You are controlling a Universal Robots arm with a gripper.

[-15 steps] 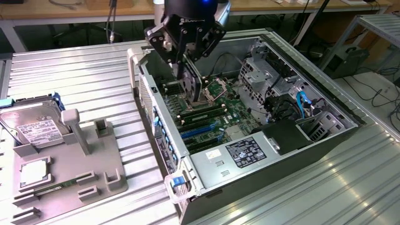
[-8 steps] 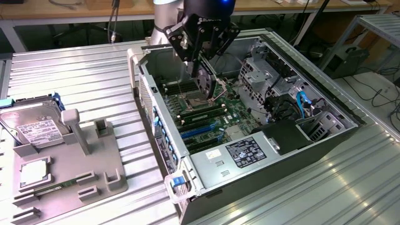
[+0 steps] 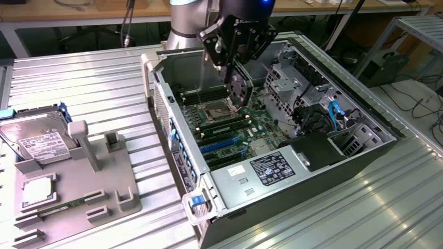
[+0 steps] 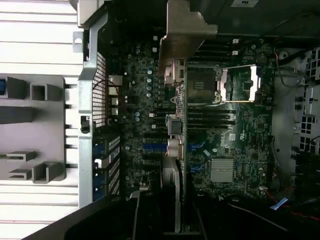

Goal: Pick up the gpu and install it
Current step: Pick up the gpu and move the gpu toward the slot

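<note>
My gripper (image 3: 234, 54) hangs over the open computer case (image 3: 181, 171), shut on the gpu (image 3: 239, 87). The gpu is a thin dark card held on edge, its lower end just above the motherboard near the empty processor socket (image 3: 218, 110). In the wrist view the gpu (image 4: 186, 35) appears edge-on, with its pale metal bracket at one end and its edge running across the board past the blue expansion slots (image 4: 155, 147). The card is above the board and sits in no slot.
A grey fixture tray (image 3: 76, 181) lies at the exterior view's left, carrying a silver hard drive (image 3: 35, 137), a square processor chip (image 3: 38, 189) and a memory stick (image 3: 55, 210). Inside the case are a power supply (image 3: 273, 168), drive cages (image 3: 291, 78) and cables (image 3: 335, 116).
</note>
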